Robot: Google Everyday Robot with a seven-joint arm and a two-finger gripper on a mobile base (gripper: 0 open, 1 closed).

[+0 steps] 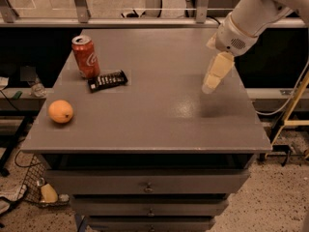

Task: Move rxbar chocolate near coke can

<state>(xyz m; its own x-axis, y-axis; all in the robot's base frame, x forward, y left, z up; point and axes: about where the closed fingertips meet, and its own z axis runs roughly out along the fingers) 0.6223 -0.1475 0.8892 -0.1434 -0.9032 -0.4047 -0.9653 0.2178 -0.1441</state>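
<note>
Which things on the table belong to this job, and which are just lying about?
Job: bar, beside the can; gripper, above the table at its right side, away from both.
Lying about: orange, at the left front.
</note>
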